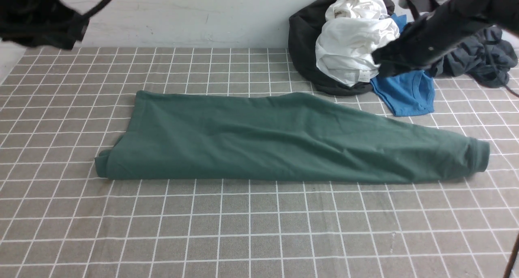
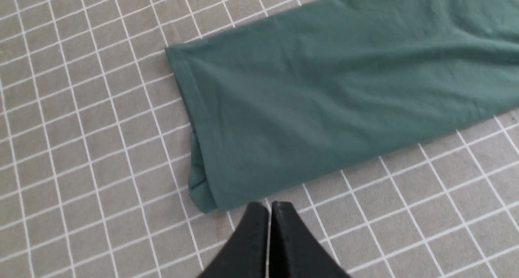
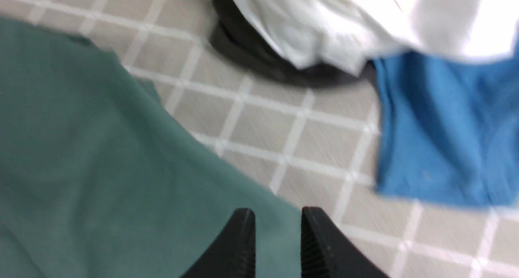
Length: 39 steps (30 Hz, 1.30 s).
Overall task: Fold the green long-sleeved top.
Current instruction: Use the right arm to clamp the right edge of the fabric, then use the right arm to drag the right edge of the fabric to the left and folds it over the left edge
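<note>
The green long-sleeved top (image 1: 279, 138) lies flat across the middle of the checked cloth as a long folded band, one cuffed sleeve end (image 1: 478, 156) pointing right. The left wrist view shows its folded left end (image 2: 324, 107). My left gripper (image 2: 269, 207) hangs above the cloth just off that end's near corner, shut and empty. My right gripper (image 3: 277, 213) hovers over the top's far edge (image 3: 101, 168), its jaws a little apart with nothing between them. In the front view both arms are raised: left arm (image 1: 36, 20), right arm (image 1: 434, 39).
At the back right is a heap of clothes: a white garment (image 1: 357, 39) on a black one (image 1: 304, 47), a bright blue T-shirt (image 1: 405, 93) and a dark charcoal garment (image 1: 482, 57). The grey checked cloth (image 1: 243, 229) covers the table; a white wall stands behind.
</note>
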{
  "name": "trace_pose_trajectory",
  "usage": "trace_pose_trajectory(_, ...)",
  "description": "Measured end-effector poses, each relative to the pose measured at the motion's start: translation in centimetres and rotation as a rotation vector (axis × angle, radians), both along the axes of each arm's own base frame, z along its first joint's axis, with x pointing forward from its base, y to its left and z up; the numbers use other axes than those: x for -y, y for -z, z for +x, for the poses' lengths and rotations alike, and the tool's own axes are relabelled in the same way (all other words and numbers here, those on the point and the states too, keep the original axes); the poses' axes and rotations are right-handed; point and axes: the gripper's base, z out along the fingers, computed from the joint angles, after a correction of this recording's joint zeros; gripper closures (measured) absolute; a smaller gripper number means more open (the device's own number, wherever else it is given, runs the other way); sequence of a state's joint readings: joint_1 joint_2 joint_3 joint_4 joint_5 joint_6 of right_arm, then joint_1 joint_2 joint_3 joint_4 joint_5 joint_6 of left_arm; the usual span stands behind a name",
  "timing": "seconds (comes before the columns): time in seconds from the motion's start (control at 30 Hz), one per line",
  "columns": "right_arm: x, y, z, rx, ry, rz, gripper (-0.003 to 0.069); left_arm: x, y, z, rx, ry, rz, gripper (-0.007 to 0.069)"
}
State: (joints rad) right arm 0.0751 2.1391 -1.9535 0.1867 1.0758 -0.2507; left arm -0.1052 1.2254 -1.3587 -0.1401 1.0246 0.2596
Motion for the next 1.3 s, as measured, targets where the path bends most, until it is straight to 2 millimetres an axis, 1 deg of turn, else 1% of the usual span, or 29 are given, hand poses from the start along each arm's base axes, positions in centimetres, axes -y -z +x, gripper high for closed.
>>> trace_pose_trajectory(0.03, 1.1, 0.4, -0.5, -0.066, 0.032, -0.043, 0.0468, -0.3, 1.3, -1.7, 0.011, -0.009, 0.002, 0.0632)
trace_pose_trajectory(0.07, 1.7, 0.6, -0.8, -0.098, 0.043, -0.069, 0.0459, -0.4, 1.4, -2.7, 0.044, -0.017, 0.002, 0.0632)
trace_pose_trajectory(0.1, 3.2, 1.5, -1.3, -0.164, 0.093, -0.114, 0.0416, -0.8, 4.1, -4.6, 0.048, -0.035, 0.009, 0.0632)
trace_pose_trajectory(0.17, 4.9, 3.0, -1.9, -0.235, 0.150, -0.160, 0.0352, -1.2, 6.8, -6.6, 0.059, -0.059, 0.006, 0.0632)
trace_pose_trajectory(0.2, 6.0, 3.8, -2.3, -0.269, 0.183, -0.185, 0.0303, -1.4, 8.5, -7.7, 0.047, -0.075, 0.000, 0.0632)
trace_pose_trajectory(0.23, 6.4, 4.3, -2.5, -0.285, 0.195, -0.201, 0.0270, -1.4, 9.5, -8.3, 0.032, -0.084, -0.006, 0.0632)
trace_pose_trajectory(0.27, 6.7, 4.5, -2.6, -0.293, 0.202, -0.206, 0.0253, -1.5, 9.9, -8.6, 0.023, -0.087, -0.007, 0.0632)
trace_pose_trajectory(0.3, 7.9, 5.3, -3.0, -0.318, 0.229, -0.220, 0.0183, -1.6, 11.8, -9.6, -0.023, -0.093, -0.007, 0.0632)
trace_pose_trajectory(0.37, 9.0, 5.8, -3.2, -0.322, 0.253, -0.219, 0.0125, -1.6, 13.4, -10.3, -0.071, -0.094, 0.001, 0.0632)
trace_pose_trajectory(0.4, 9.5, 6.0, -3.2, -0.315, 0.268, -0.213, 0.0102, -1.7, 14.1, -10.5, -0.098, -0.096, 0.003, 0.0632)
trace_pose_trajectory(0.47, 10.3, 6.4, -3.1, -0.308, 0.291, -0.195, 0.0078, -1.7, 15.0, -10.8, -0.133, -0.097, 0.006, 0.0632)
trace_pose_trajectory(0.57, 10.8, 7.4, -3.0, -0.323, 0.314, -0.154, 0.0076, -1.7, 15.3, -10.9, -0.142, -0.097, 0.008, 0.0632)
trace_pose_trajectory(0.63, 10.7, 9.1, -2.8, -0.361, 0.314, -0.100, 0.0104, -1.7, 15.1, -10.8, -0.117, -0.100, 0.003, 0.0632)
trace_pose_trajectory(0.73, 10.1, 11.0, -2.6, -0.405, 0.299, -0.007, 0.0196, -1.7, 14.9, -10.5, -0.085, -0.102, -0.002, 0.0632)
trace_pose_trajectory(0.77, 9.9, 11.0, -2.6, -0.401, 0.284, 0.006, 0.0251, -1.7, 14.9, -10.4, -0.071, -0.104, -0.005, 0.0632)
trace_pose_trajectory(0.8, 9.9, 11.0, -2.6, -0.401, 0.283, 0.013, 0.0272, -1.7, 14.9, -10.4, -0.069, -0.104, -0.005, 0.0632)
trace_pose_trajectory(0.83, 9.8, 11.0, -2.5, -0.401, 0.271, 0.023, 0.0339, -1.7, 14.8, -10.4, -0.061, -0.105, -0.007, 0.0632)
trace_pose_trajectory(0.87, 9.8, 10.8, -2.5, -0.401, 0.259, 0.022, 0.0412, -1.7, 14.8, -10.3, -0.059, -0.105, -0.007, 0.0632)
trace_pose_trajectory(0.97, 10.0, 10.0, -2.4, -0.406, 0.236, -0.011, 0.0582, -1.7, 14.8, -10.3, -0.059, -0.105, -0.007, 0.0632)
trace_pose_trajectory(1.0, 10.3, 9.3, -2.4, -0.401, 0.229, -0.039, 0.0606, -1.7, 14.8, -10.3, -0.059, -0.105, -0.007, 0.0632)
trace_pose_trajectory(1.03, 10.3, 9.2, -2.3, -0.397, 0.229, -0.040, 0.0608, -1.7, 14.8, -10.3, -0.059, -0.105, -0.007, 0.0632)
trace_pose_trajectory(1.07, 10.8, 7.7, -2.0, -0.359, 0.226, -0.096, 0.0613, -1.7, 14.8, -10.3, -0.059, -0.106, -0.010, 0.0632)
trace_pose_trajectory(1.1, 11.0, 7.4, -2.0, -0.353, 0.229, -0.104, 0.0613, -1.7, 14.8, -10.3, -0.060, -0.106, -0.010, 0.0632)
trace_pose_trajectory(1.13, 11.9, 5.1, -1.8, -0.290, 0.258, -0.163, 0.0613, -1.6, 14.8, -10.4, -0.061, -0.107, -0.020, 0.0632)
trace_pose_trajectory(1.17, 12.3, 3.8, -1.8, -0.256, 0.283, -0.186, 0.0613, -1.6, 14.8, -10.4, -0.062, -0.108, -0.027, 0.0632)
trace_pose_trajectory(1.2, 13.0, 1.6, -2.0, -0.201, 0.331, -0.203, 0.0613, -1.5, 14.8, -10.4, -0.065, -0.111, -0.044, 0.0632)
trace_pose_trajectory(1.23, 13.1, 0.8, -2.0, -0.180, 0.339, -0.207, 0.0613, -1.5, 14.8, -10.4, -0.065, -0.111, -0.046, 0.0632)
trace_pose_trajectory(1.27, 13.4, -1.6, -2.4, -0.122, 0.385, -0.191, 0.0613, -1.4, 14.8, -10.4, -0.068, -0.114, -0.063, 0.0632)
trace_pose_trajectory(1.3, 13.2, -4.2, -2.9, -0.058, 0.415, -0.145, 0.0613, -1.3, 14.8, -10.4, -0.071, -0.117, -0.078, 0.0632)
